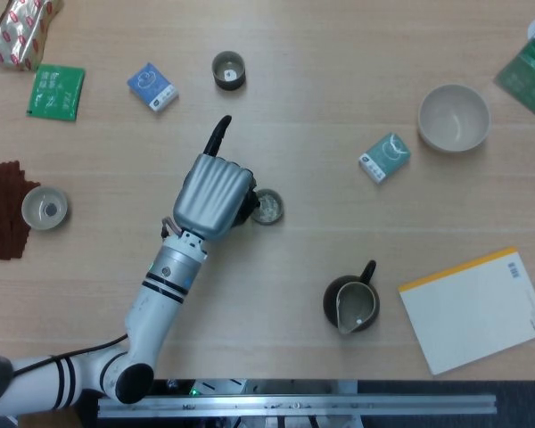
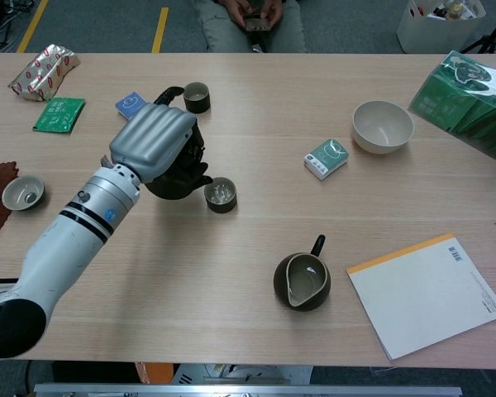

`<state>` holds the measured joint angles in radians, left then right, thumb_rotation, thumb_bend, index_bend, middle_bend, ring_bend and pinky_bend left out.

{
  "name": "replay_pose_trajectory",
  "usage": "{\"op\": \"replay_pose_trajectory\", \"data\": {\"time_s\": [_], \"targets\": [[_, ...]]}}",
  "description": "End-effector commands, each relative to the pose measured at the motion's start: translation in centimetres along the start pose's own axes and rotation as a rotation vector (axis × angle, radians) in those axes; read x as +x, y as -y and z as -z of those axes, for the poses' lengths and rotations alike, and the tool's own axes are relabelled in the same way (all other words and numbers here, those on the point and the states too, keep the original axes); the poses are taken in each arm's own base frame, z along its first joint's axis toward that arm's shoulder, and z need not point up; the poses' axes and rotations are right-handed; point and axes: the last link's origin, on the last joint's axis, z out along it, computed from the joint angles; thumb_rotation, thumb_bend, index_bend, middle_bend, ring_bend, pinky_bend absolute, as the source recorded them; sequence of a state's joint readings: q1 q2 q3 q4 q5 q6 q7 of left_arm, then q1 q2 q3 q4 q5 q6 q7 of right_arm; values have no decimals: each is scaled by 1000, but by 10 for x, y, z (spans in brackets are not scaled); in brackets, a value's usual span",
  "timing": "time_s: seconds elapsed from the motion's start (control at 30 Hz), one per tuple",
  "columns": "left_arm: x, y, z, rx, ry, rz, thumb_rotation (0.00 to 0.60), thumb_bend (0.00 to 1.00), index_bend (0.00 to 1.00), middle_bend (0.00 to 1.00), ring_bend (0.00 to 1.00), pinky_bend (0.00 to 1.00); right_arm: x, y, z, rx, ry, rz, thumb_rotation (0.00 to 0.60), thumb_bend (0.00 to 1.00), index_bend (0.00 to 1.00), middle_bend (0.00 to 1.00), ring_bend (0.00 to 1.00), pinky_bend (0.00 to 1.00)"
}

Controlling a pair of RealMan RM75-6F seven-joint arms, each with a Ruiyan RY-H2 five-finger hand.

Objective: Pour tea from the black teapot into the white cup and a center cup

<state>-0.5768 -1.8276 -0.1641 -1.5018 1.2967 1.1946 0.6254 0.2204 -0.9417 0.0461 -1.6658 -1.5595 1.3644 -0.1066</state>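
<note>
Most of black teapot [image 2: 172, 184] hidden under left hand [image 2: 153, 141], handle [image 1: 218, 135] protruding

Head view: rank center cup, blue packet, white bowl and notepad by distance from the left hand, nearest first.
From the left hand, which holds the black teapot:
1. Center cup: right beside the hand, on its right.
2. Blue packet: up and to the left.
3. White bowl: far right, upper part of the table.
4. Notepad: far right, near edge; close to the bowl's distance, slightly farther.
</note>
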Motion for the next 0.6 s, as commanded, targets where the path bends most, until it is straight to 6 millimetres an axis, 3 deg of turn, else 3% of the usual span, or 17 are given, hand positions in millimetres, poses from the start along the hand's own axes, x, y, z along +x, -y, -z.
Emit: {"op": "replay_pose_trajectory", "data": {"time_s": [0.03, 0.33, 0.6], "targets": [[7, 7, -1, 22, 1, 63, 599, 329, 941, 985, 829, 69, 0, 0, -1, -1, -2, -1, 600, 93, 178, 153, 15, 78], [24, 39, 6, 77, -32, 210, 600, 329, 929, 973, 817, 69, 0, 3, -3, -4, 7, -10, 600, 94, 178, 153, 15, 78], [22, 69, 17, 126, -40, 290, 600, 329, 911, 956, 795, 69, -2, 6, -3, -3, 12, -19, 600, 93, 178, 153, 15, 78]]}}
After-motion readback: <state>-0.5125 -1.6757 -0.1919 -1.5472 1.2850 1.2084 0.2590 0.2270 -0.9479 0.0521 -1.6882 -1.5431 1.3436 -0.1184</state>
